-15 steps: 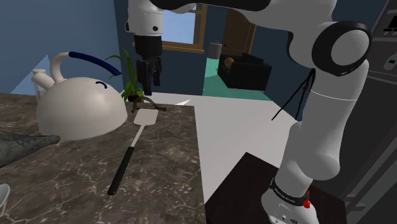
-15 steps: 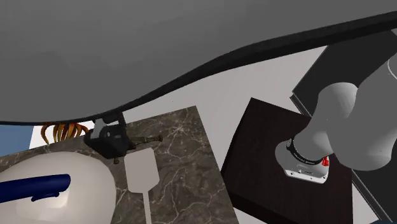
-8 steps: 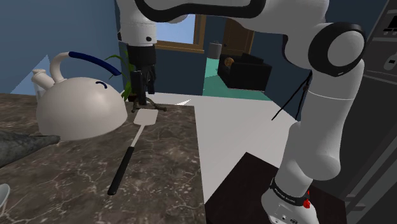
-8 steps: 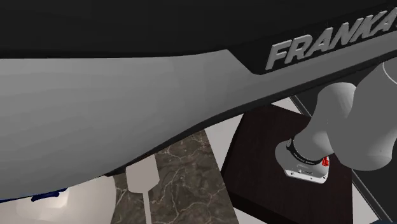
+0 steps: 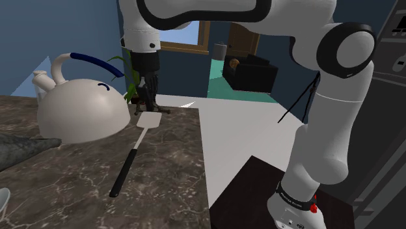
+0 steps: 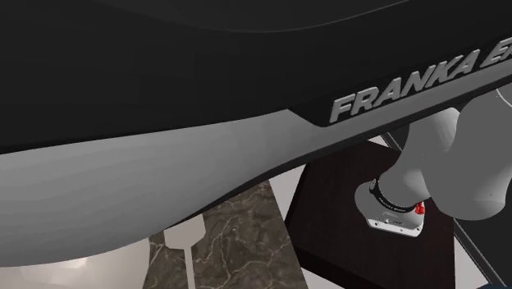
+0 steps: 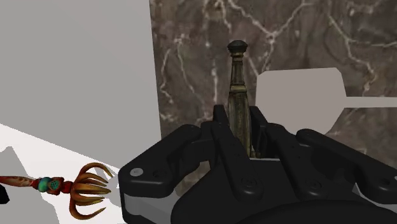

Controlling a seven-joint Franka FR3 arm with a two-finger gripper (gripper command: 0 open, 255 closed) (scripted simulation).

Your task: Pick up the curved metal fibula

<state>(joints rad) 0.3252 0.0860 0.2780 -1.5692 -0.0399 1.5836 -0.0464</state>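
The fingers stand narrow, one on each side of the fibula, and they appear to press against it with no gap showing. The brownish metal shaft runs out from between them and ends in a small knob. It lies on the marble desk close to the far edge, near the corner, with its tip just beside the white blade of a spatula.

As I judge it, the reach and the descent are done and the grip looks made. The lift is not yet done: in the shoulder view the fingers are low at the desk's far edge, and nothing shows the fibula raised clear of the surface.

Much is hard to make out. In the wrist view the hand covers the nearer part of the fibula, so its curve cannot be seen. In the shoulder view the fingers hide its middle, and a large white kettle sits near. In the second exterior view the arm covers the place where the fingers work, so that view cannot confirm the grip.
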